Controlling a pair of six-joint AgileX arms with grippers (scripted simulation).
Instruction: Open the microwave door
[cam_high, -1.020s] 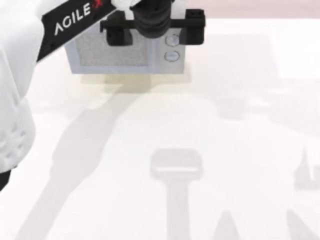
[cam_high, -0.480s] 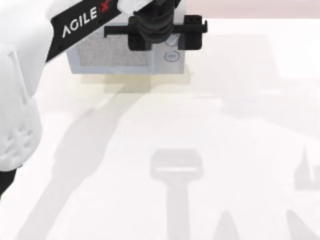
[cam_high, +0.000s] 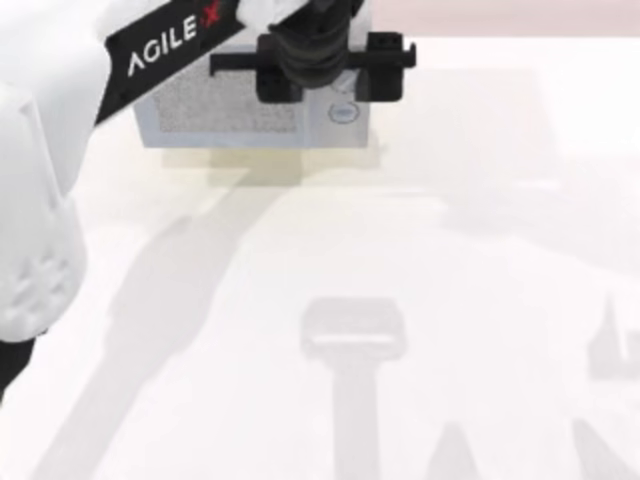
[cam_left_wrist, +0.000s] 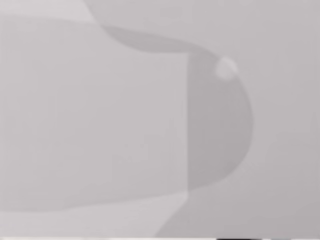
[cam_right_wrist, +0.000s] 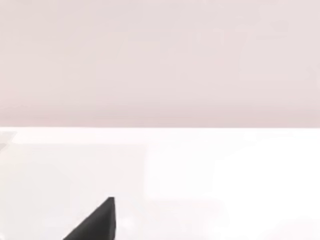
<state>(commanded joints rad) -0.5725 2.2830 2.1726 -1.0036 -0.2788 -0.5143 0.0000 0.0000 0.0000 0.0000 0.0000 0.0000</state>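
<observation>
The light-grey microwave (cam_high: 355, 135) stands at the table's far edge, left of the middle. Its door (cam_high: 220, 105) with the speckled mesh window faces the front, and one round knob (cam_high: 344, 111) shows on the panel to the door's right. My left gripper (cam_high: 330, 75) hangs in front of the door's right edge, where the slim handle is hidden under it, and its black fingers (cam_high: 278, 82) are drawn in around that edge. The left wrist view is filled by flat grey panels (cam_left_wrist: 90, 125) seen from very close. Only a black tip of my right gripper (cam_right_wrist: 100, 222) shows, parked off the top view.
My left arm's white body (cam_high: 35, 200) covers the table's left side. The pale tabletop (cam_high: 400, 250) in front of the microwave carries only arm shadows. In the right wrist view the table's far edge (cam_right_wrist: 160, 127) meets a pink wall.
My left gripper moved slightly right and to the front, toward the door's handle edge, and its fingers came closer together. In the last half second it has stayed still, and the mesh window looks unchanged.
</observation>
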